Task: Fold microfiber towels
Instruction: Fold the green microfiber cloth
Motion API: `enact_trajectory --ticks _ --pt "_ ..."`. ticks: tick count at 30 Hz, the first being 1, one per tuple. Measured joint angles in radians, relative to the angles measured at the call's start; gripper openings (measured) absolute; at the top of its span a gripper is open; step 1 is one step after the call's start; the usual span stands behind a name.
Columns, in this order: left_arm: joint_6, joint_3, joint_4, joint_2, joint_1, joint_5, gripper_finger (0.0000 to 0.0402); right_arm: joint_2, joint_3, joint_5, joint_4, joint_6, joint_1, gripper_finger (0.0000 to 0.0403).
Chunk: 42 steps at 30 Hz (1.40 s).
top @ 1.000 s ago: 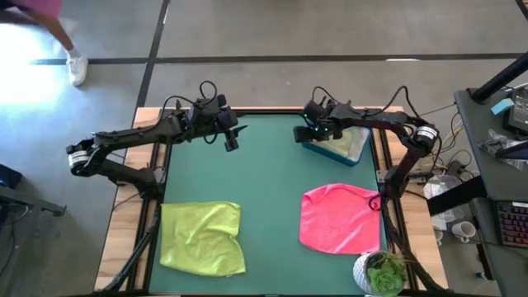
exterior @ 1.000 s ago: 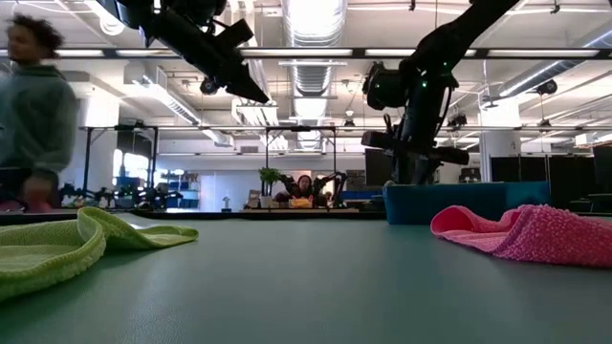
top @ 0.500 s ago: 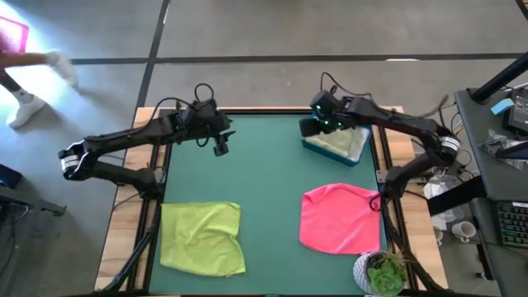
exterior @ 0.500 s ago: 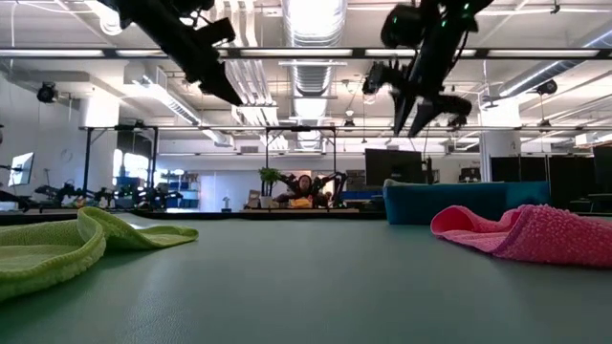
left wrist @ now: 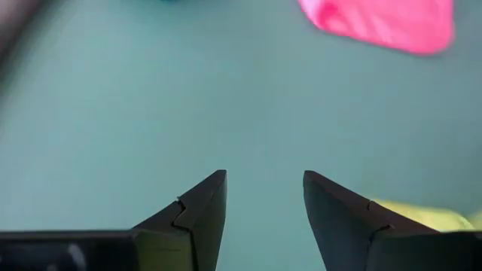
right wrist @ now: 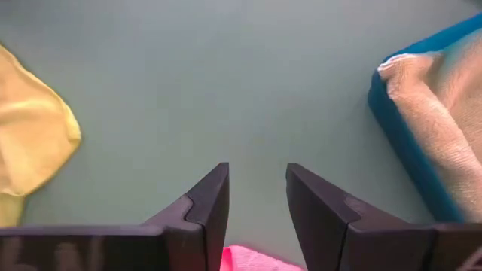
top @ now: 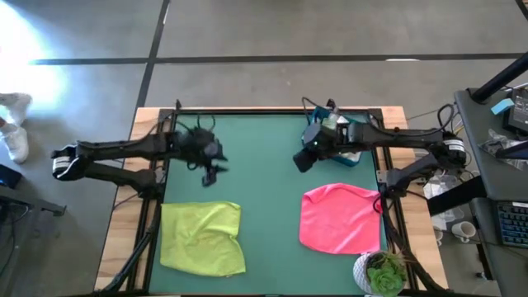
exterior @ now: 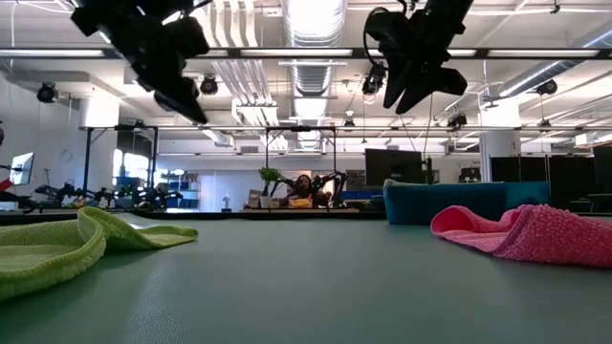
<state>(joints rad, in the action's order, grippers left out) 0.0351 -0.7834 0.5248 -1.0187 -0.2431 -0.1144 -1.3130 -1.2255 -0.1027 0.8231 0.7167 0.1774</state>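
1. A green-topped table (top: 268, 214) carries the work; its wooden frame shows along the left and right edges.
2. The lime green towel (top: 203, 238) lies spread out near the front left corner of the table, slightly wrinkled and not folded flat. In the low view its near fold (exterior: 57, 248) rises off the surface.
3. The hot pink towel (top: 340, 218) lies near the front right corner, rumpled, its right side at the table's right edge.
4. A blue bin (top: 353, 150) sits at the back right corner, with a pale cloth (right wrist: 444, 98) inside it.
5. The left gripper (top: 209, 172) hangs above the table's left half, behind the lime green towel; its fingers (left wrist: 197, 218) stand apart with nothing between them.
6. The right gripper (top: 302, 162) hangs above the bare surface just beside the bin, behind the pink towel; its fingers (right wrist: 207, 207) are parted and empty.
7. A potted plant (top: 379, 271) stands at the front right corner.
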Motion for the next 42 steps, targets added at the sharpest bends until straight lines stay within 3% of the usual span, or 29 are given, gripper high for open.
enact_trajectory --ticks 7,11,18,25,32,42 --pt "-0.112 0.099 -0.002 -0.014 0.145 -0.014 0.0162 -0.01 0.0 -0.031 0.002 -0.05 -0.007 0.0123" --pt "-0.187 0.15 -0.051 -0.063 0.229 -0.135 0.0162 0.003 0.0 -0.03 0.014 -0.105 -0.007 0.0123" --pt "-0.24 0.161 -0.145 -0.262 0.361 -0.185 0.0162 0.019 0.0 -0.03 0.059 -0.14 -0.007 0.0123" --pt "-0.29 0.1 -0.27 -0.478 0.388 -0.157 0.0162 0.019 0.0 -0.029 0.095 -0.186 -0.007 0.0123" --pt "-0.271 0.048 -0.284 -0.613 0.379 -0.047 0.0162 0.019 0.0 -0.029 0.095 -0.197 -0.007 0.0123" --pt "-0.212 0.002 -0.436 -0.665 0.271 0.407 0.0162 0.019 0.0 -0.029 0.09 -0.197 -0.007 0.0123"
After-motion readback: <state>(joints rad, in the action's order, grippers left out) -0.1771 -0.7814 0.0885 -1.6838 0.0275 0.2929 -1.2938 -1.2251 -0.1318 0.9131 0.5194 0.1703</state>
